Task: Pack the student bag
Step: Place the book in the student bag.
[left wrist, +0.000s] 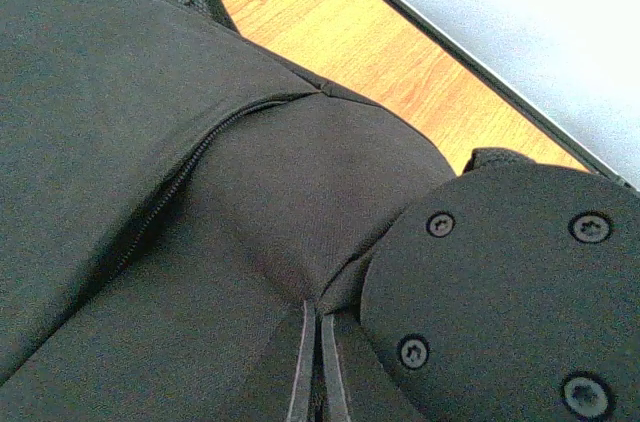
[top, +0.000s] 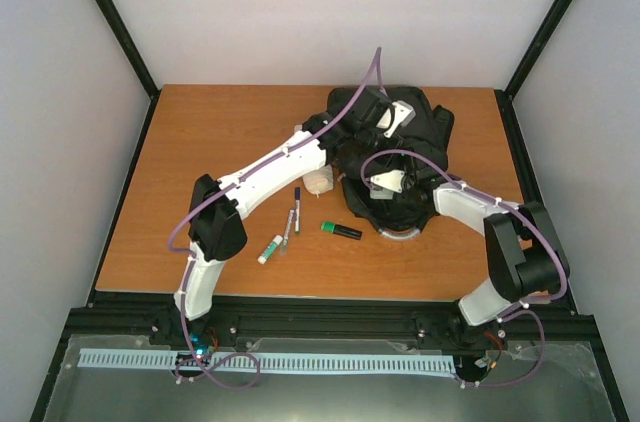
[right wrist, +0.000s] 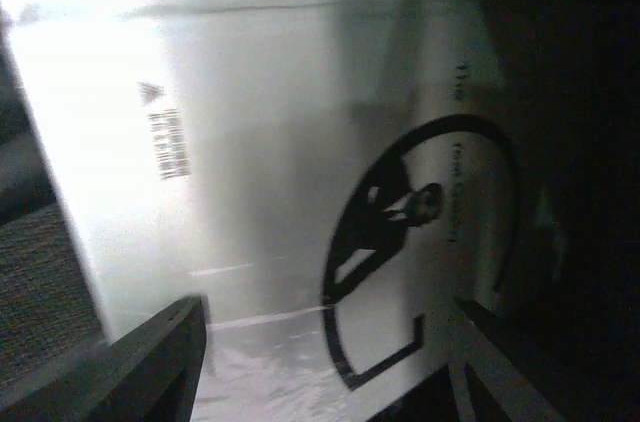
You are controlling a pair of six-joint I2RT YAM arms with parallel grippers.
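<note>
Cataloguing student bag (top: 432, 134): black fabric, lying slumped on wooden table (top: 200, 142) toward its far right side. Pinching a fold of bag cloth beside the zip with left gripper (left wrist: 313, 327), fingers clenched tight together. Sitting inside the bag's dark opening with right gripper (right wrist: 325, 327), fingers (right wrist: 150, 372) standing apart, released, hovering over white booklet (right wrist: 250, 142) bearing a black circular figure emblem. Lying loose on the table just left of the bag: glue stick (top: 270, 249), two pens (top: 296, 207), green-and-black marker (top: 341, 230).
</note>
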